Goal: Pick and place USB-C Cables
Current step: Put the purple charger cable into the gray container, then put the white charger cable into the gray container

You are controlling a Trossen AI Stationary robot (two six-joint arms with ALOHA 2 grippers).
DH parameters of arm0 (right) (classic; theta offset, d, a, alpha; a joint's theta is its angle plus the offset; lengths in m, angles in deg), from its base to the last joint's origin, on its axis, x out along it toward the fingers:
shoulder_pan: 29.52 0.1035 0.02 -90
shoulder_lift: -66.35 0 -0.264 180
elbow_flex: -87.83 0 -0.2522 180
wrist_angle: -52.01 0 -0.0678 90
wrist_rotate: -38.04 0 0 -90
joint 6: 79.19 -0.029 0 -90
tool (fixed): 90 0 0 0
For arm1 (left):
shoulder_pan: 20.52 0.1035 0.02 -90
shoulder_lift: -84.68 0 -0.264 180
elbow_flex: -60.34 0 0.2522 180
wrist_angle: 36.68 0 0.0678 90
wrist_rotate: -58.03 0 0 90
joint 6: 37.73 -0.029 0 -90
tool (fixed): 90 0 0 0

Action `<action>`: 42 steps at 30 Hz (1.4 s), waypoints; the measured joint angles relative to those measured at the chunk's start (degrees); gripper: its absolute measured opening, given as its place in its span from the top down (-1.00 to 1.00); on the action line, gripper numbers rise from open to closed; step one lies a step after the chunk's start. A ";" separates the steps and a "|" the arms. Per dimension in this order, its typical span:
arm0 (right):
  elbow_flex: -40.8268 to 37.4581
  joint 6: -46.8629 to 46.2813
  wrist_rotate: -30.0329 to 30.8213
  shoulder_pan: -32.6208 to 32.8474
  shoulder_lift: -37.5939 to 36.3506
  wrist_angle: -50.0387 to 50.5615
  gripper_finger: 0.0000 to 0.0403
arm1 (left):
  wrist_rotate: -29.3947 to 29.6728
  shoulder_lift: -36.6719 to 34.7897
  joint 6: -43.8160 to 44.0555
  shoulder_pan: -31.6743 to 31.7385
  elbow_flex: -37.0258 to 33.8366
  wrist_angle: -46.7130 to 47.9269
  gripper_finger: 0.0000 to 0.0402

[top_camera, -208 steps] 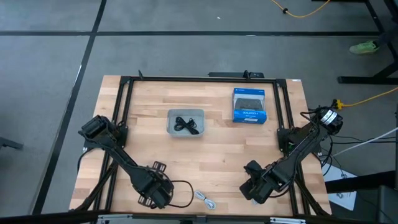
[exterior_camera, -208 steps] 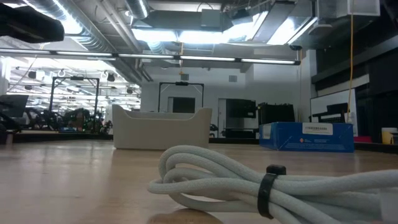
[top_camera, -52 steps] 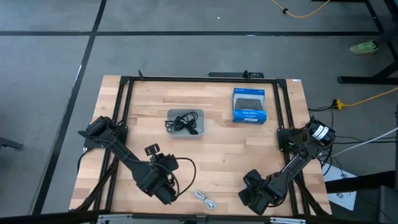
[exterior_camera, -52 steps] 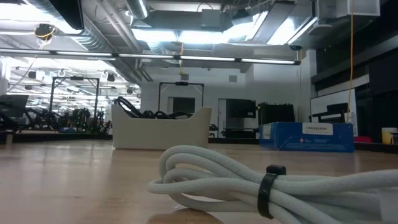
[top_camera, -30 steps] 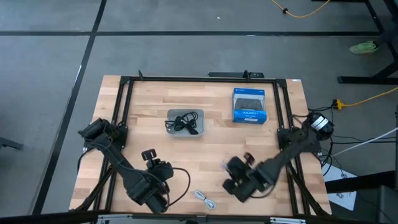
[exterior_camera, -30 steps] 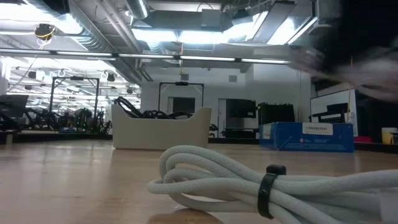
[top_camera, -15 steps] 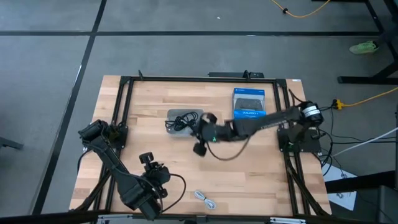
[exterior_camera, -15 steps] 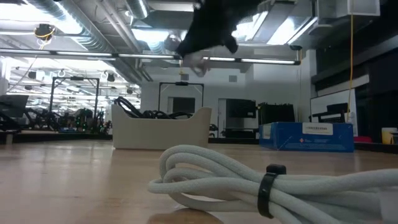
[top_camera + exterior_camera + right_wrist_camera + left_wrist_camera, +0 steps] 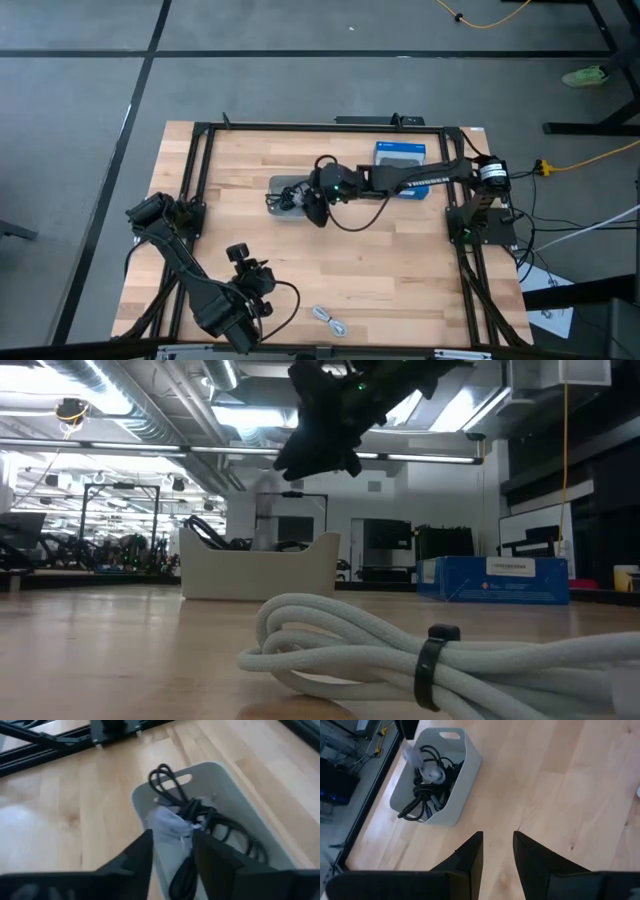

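Observation:
My right gripper hovers above the near-right part of the translucent grey tray, with a light grey USB-C cable bundle at its fingertips. Black cables lie tangled inside the tray, one loop hanging over its rim. A second light cable bundle lies flat on the table by the near edge. My left gripper waits open at the near left, pointing toward the tray. My right gripper comes from above and points down. Which part of the bundle it has between its two fingers, if any, is not clear. The bundle shows blurred below the fingers over the tray's rim.
The blue retail box stands right of the tray near the far edge, partly under my right arm. Black frame rails run along the table's left, right and far sides. Bare wood lies between the tray and the near edge.
My right gripper has swept quickly from the table's near right, up and toward the far left, to above the tray, carrying the light cable bundle with it. The other light bundle and the tray have stayed where they were.

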 joint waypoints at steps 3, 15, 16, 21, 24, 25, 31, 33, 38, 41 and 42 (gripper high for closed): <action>0.00 -2.08 -0.30 0.07 0.00 -0.13 0.16 | -0.04 0.00 0.00 0.00 0.00 -0.01 0.51; 0.04 -20.76 -26.08 3.19 0.00 12.52 0.15 | -0.17 0.00 0.11 0.00 0.00 -0.07 0.51; 0.04 -20.80 -27.04 4.16 0.00 13.97 0.16 | -0.17 0.00 0.15 0.00 0.00 -0.11 0.51; 0.04 -20.62 -33.30 12.71 0.00 16.01 0.16 | 0.28 0.00 0.18 0.00 0.00 -0.62 0.51; 0.04 -20.87 -27.69 19.58 0.00 15.60 0.16 | 0.46 0.00 0.18 0.00 0.00 -0.83 0.51; 0.04 -20.92 -23.27 21.81 0.00 15.64 0.16 | 0.47 0.00 0.18 0.00 0.00 -0.98 0.51; 0.01 -20.90 6.28 32.56 2.99 11.66 0.16 | 0.50 0.00 0.15 0.00 0.00 -1.88 0.51; 0.02 -20.60 9.87 34.52 4.64 5.80 0.16 | 0.50 0.00 0.11 0.00 0.00 -2.03 0.51; 0.04 -15.01 10.42 36.59 9.29 -7.55 0.16 | 0.94 0.00 -0.03 0.00 0.00 -2.57 0.51; 0.07 -20.22 10.41 35.87 10.94 -7.40 0.16 | 0.94 0.00 -0.04 0.00 0.00 -2.60 0.51; 0.07 -21.88 10.46 35.57 11.39 -6.30 0.16 | 0.94 0.00 -0.04 0.00 0.00 -2.62 0.51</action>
